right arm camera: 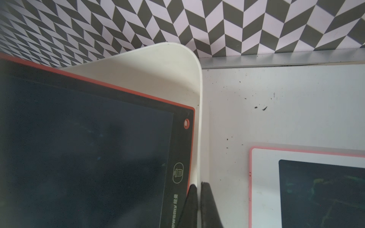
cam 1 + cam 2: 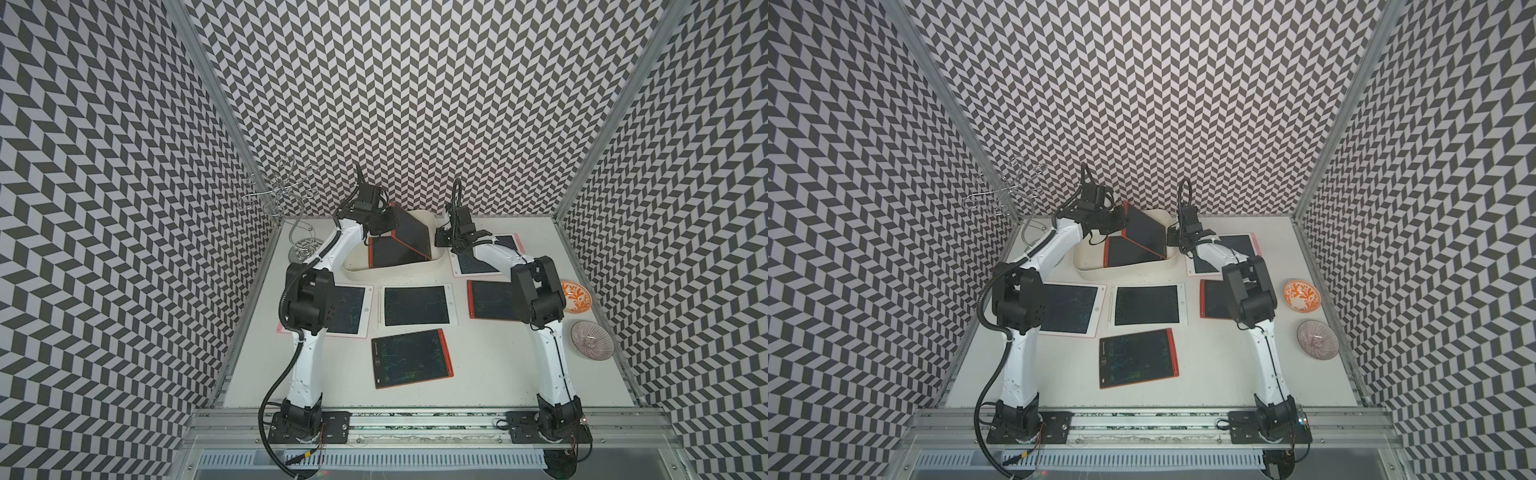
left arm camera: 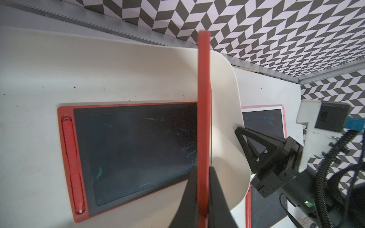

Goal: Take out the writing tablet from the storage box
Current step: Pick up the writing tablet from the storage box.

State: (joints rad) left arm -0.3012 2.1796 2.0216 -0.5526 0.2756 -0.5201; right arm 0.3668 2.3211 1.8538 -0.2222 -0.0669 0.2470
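The cream-white storage box [image 2: 386, 275] [image 2: 1121, 275] stands at the back middle of the table. One red-framed writing tablet [image 2: 411, 232] [image 2: 1147, 235] is tipped up on its edge inside it, above a second red tablet [image 2: 388, 254] [image 3: 134, 150] lying flat on the box floor. My left gripper [image 2: 384, 223] [image 3: 203, 177] is shut on the raised tablet's red edge [image 3: 204, 98]. My right gripper [image 2: 439, 239] [image 1: 199, 189] is shut on the box's right wall [image 1: 199, 118], next to the raised tablet's screen [image 1: 88, 148].
Several other tablets lie flat on the table in front of and right of the box, among them a red one [image 2: 411, 358] near the front. Two small bowls [image 2: 575, 296] [image 2: 592, 338] sit at the right edge. A wire stand [image 2: 286, 195] rises at the back left.
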